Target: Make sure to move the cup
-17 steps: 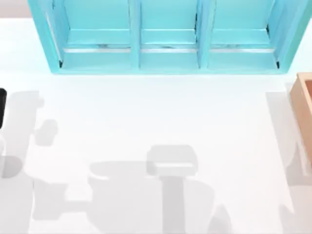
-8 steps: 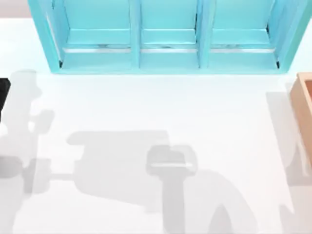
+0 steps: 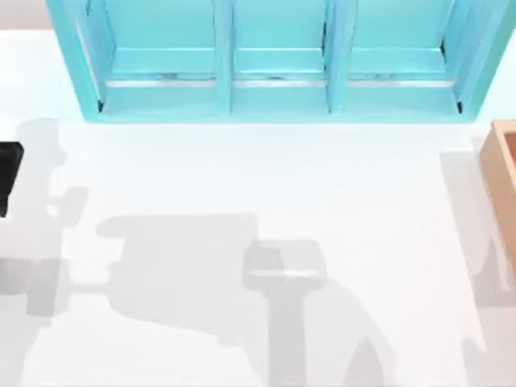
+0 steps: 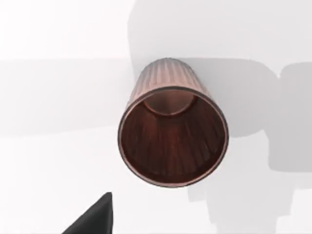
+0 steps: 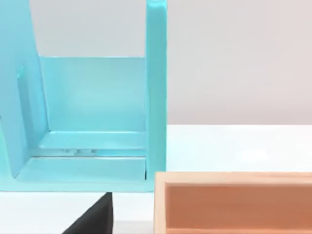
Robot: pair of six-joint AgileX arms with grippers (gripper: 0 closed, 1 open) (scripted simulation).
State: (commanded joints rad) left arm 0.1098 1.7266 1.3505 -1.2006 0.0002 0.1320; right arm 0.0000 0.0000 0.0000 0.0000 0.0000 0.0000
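Cup [image 4: 173, 136] on its side, just beyond left hand [image 4: 92, 219].

Dark arm part [image 3: 8, 173] at the top view's left edge: reaches further into the picture than a second ago and half a second ago.
Big shadow on the table [image 3: 185, 266]: lies further up and left than a second ago, when it sat low near the bottom edge; slightly further left than half a second ago.
Shadows along the left side [image 3: 44, 201]: reshaped, taller and closer to the blue shelf [image 3: 274, 60].
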